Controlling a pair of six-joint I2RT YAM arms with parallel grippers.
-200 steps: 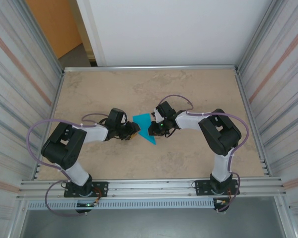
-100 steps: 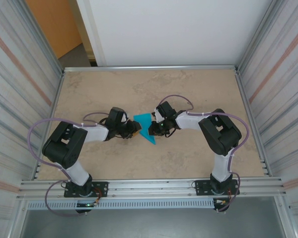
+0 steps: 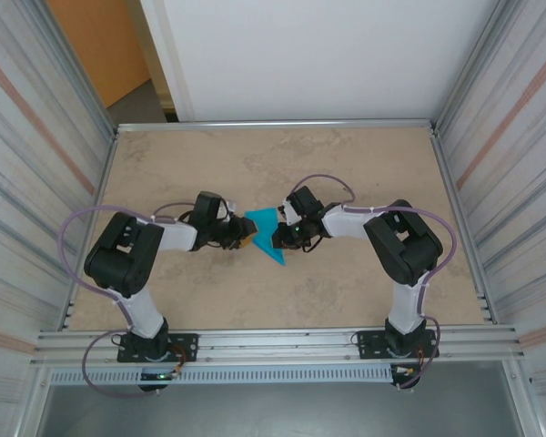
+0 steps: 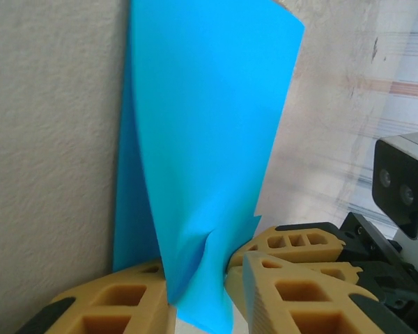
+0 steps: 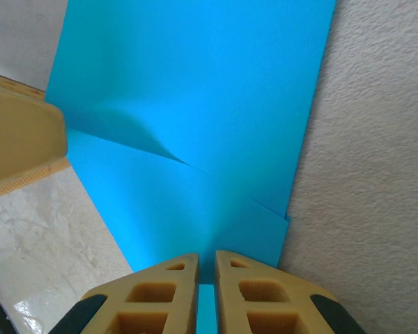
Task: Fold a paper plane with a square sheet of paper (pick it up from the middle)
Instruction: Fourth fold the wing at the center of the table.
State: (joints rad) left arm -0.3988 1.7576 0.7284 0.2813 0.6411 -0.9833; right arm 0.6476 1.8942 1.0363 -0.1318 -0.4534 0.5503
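Nothing can be read here, no word, label, brand, number or sign. The folded teal-blue paper (image 4: pixel 209 139) is plain, and the beige worktop (image 3: pixel 364 164) and ribbed metal walls (image 3: pixel 27 137) carry no legible marking.

A beige marbled tabletop (image 3: pixel 346 173) lies inside a metal frame (image 3: pixel 273 123), with ribbed metal walls (image 3: pixel 36 137) on both sides. Behind it stand a white panel (image 3: pixel 318 55) and an orange door (image 3: pixel 100 45), evenly lit.
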